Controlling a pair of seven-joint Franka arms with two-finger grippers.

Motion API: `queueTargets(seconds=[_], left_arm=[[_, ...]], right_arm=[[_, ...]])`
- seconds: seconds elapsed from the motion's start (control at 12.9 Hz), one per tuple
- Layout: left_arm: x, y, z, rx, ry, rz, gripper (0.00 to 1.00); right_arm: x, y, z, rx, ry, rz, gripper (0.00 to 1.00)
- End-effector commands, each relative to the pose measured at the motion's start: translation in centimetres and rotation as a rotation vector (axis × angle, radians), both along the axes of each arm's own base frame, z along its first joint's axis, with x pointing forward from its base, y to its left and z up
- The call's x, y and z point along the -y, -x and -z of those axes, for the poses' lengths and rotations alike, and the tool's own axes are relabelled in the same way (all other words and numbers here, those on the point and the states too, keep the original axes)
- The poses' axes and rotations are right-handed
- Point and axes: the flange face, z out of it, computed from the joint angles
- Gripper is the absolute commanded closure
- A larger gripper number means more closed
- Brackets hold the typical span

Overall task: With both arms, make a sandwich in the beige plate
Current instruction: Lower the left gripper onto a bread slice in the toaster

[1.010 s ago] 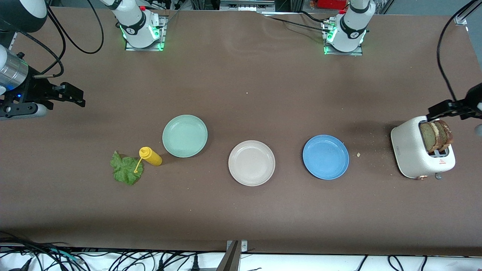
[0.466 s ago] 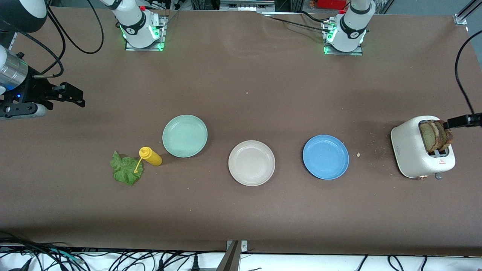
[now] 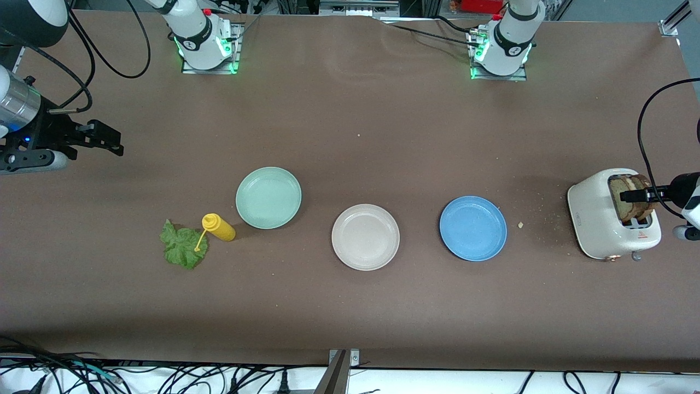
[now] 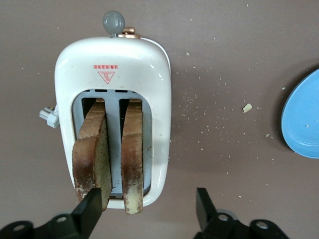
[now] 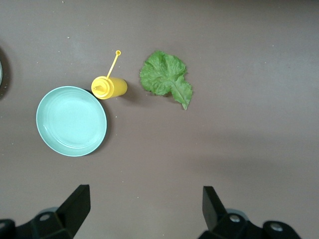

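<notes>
Two toasted bread slices (image 3: 620, 191) stand upright in a white toaster (image 3: 593, 219) at the left arm's end of the table. In the left wrist view the slices (image 4: 132, 149) stick out of the toaster's (image 4: 114, 59) slots. My left gripper (image 3: 634, 195) is open (image 4: 148, 206) over the toaster, and one finger (image 4: 92, 209) is at the end of the outer slice (image 4: 92, 154). The beige plate (image 3: 365, 237) is empty at mid-table. A green lettuce leaf (image 3: 184, 244) lies flat toward the right arm's end. My right gripper (image 3: 104, 139) waits open (image 5: 144, 201) over bare table.
A blue plate (image 3: 473, 228) sits between the beige plate and the toaster. A mint-green plate (image 3: 268, 197) and a yellow squeeze bottle (image 3: 220, 227) with its cap open lie beside the lettuce. Crumbs are scattered near the toaster.
My left gripper has moved from the toaster's farther edge to over the bread slices, lower in the front view. The right arm has not moved.
</notes>
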Motion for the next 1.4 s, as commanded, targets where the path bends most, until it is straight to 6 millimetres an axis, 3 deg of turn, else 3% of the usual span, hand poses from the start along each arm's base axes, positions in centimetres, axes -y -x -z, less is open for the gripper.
queueTargets(seconds=[0.0,0.23,0.54,0.93,1.17,1.32], left_arm=[[-1.8,1.1,0.9,-0.041,-0.036,0.013,0.21],[-2.0,1.1,2.1,-0.062,-0.044,0.012,0.22],[-0.9,0.7,2.0,-0.058,-0.045,0.019,0.25],[-0.9,0.5,2.7,-0.061,-0.046,0.019,0.27],[0.5,0.0,2.5,-0.058,-0.049,0.041,0.27],[0.0,0.4,3.3,-0.075,-0.047,0.033,0.31]], right_arm=[[0.1,0.4,-0.3,0.010,0.003,-0.004,0.00],[0.1,0.4,-0.4,0.012,0.002,-0.002,0.00],[0.1,0.4,-0.4,0.012,0.002,-0.001,0.00],[0.1,0.4,-0.4,0.012,0.002,0.001,0.00],[0.1,0.4,-0.4,0.012,0.002,0.001,0.00],[0.1,0.4,-0.4,0.012,0.002,0.001,0.00]])
